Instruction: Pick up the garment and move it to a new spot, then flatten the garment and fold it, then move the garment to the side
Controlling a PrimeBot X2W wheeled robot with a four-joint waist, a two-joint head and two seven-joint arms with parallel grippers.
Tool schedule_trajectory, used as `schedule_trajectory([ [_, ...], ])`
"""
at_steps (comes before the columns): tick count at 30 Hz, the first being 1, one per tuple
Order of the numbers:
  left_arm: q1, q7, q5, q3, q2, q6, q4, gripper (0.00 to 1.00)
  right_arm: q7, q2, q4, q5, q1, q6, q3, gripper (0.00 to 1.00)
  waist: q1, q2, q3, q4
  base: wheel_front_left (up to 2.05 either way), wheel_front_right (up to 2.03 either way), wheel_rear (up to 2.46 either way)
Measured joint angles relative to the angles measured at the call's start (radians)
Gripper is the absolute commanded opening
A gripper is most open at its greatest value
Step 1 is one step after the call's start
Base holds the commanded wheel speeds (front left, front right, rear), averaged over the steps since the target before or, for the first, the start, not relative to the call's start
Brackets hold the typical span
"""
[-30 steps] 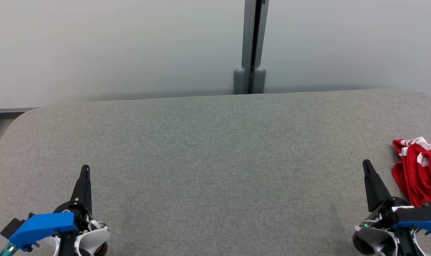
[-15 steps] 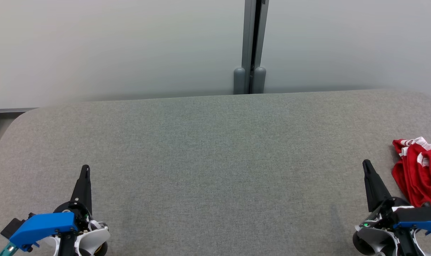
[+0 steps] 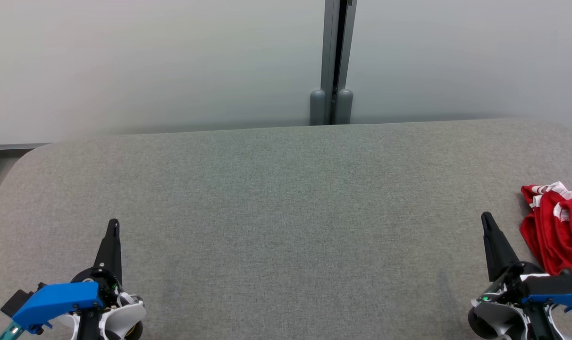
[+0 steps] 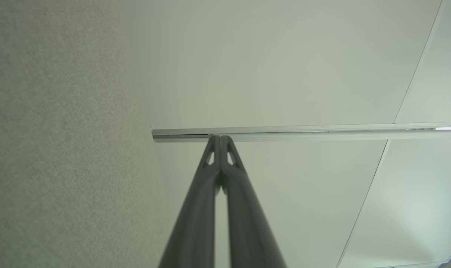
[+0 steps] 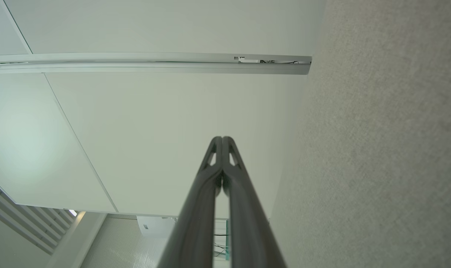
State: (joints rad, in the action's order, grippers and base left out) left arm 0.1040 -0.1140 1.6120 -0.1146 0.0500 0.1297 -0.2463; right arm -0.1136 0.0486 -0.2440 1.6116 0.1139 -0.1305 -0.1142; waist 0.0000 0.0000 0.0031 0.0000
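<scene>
While the left gripper (image 3: 113, 223) at 8 o'clock and right gripper (image 3: 486, 216) at 4 sat pinched shut, empty, I logged the red garment (image 3: 557, 231) crumpled at 3 o'clock on the table (image 3: 286, 212). Judged light, soft, floppy; I'd pinch a raised fold.

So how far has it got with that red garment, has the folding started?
Nothing looks done yet: the red and white garment lies crumpled at the right of the grey padded table, neither flattened nor folded. Nothing is in hand: the left gripper and right gripper are both shut and empty, the right one beside the garment. Picking up, moving, flattening, folding and setting aside all seem left.
</scene>
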Motion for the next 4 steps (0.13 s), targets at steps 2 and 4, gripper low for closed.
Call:
schedule_trajectory([
  [2,0.000,0.000,0.000,0.000,0.000,0.000,0.000,0.00,0.000,0.000,0.000,0.000,0.000,0.000,0.000,0.00,0.0000,0.0000,0.000,0.000,0.00,0.00,0.00],
  [4,0.000,0.000,0.000,0.000,0.000,0.000,0.000,0.00,0.000,0.000,0.000,0.000,0.000,0.000,0.000,0.00,0.0000,0.0000,0.000,0.000,0.00,0.00,0.00],
])
